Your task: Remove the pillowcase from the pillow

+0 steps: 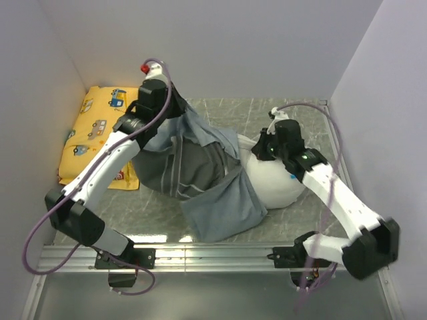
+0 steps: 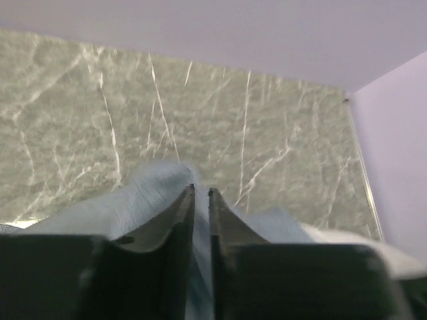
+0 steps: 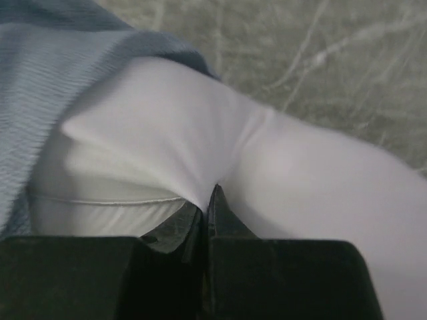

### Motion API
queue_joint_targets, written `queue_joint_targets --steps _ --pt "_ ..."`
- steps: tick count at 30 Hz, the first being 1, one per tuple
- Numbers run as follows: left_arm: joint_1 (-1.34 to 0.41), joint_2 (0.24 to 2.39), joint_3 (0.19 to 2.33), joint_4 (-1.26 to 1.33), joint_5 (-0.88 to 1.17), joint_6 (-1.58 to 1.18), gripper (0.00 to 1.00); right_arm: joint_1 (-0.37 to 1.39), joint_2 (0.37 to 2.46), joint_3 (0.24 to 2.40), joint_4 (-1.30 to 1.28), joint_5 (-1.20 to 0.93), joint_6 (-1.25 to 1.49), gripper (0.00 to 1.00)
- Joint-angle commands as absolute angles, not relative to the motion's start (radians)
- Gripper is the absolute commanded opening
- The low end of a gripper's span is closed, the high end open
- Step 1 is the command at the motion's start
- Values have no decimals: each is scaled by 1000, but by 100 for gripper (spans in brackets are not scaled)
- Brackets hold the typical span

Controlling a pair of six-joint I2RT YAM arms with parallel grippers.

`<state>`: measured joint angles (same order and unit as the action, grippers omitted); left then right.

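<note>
L fingers (image 2: pixel 189 200) nearly closed, pinching a raised fold of the pillowcase (image 2: pixel 143 197) above the counter (image 2: pixel 267 127). R fingers (image 3: pixel 212 201) clamped on a pinch of the pillow (image 3: pixel 200 127). Pillowcase drapes mid-counter, striped dark outside and blue-grey inside both showing, w/ the pillow's white end out at its right and the rest seemingly inside. Blue tag (image 1: pixel 291 177) on the pillow is too small to read.
</note>
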<state>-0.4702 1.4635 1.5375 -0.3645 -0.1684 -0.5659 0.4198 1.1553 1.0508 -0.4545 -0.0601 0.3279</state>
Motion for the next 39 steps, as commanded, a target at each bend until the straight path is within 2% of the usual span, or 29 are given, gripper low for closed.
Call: queue_joint_targets --steps 1,3,4,6,8,10,13,14,19,22,26,29,32,35,36,38,39 --pt "-489 1511 1583 -336 -135 -538 22 319 1338 930 -328 -83 387 0" --pt "-503 1523 1586 -330 -129 -532 34 305 1403 937 -304 -58 399 0" --pt "-517 1520 1583 -313 -129 -529 49 305 1455 943 -296 -43 402 0" --pt "-538 1505 1571 -292 -132 -519 67 307 1502 968 -264 -40 416 0" --pt "-549 1491 1562 -279 -132 -508 74 305 1583 1024 -265 -25 417 0" --pt "-571 1462 1554 -281 -146 -503 78 304 1646 1061 -275 -9 407 0" --pt "-600 1411 1488 -275 -190 -511 80 304 1698 1112 -275 30 397 7" --pt "-606 1398 1433 -272 -201 -529 80 302 1715 1144 -293 38 397 14" --pt "-620 1336 1246 -224 -245 -603 81 302 1758 1207 -310 20 394 37" --pt "-621 1357 1187 -193 -245 -607 82 304 1732 1227 -322 47 387 58" --pt "-626 1437 1199 -196 -255 -600 83 308 1666 1265 -376 90 371 70" --pt "-638 1453 1183 -175 -270 -597 82 321 1585 1276 -411 130 371 75" --pt "-640 1469 1169 -166 -287 -601 75 363 1473 1276 -445 178 374 79" --pt "-640 1499 1183 -173 -296 -607 53 466 1366 1269 -481 224 373 82" --pt "-640 1503 1187 -173 -298 -607 39 507 1318 1263 -491 257 374 83" --pt "-640 1522 1203 -176 -302 -614 25 624 1273 1229 -511 271 385 84" --pt "-640 1529 1212 -190 -310 -617 14 658 1255 1210 -517 285 396 85"
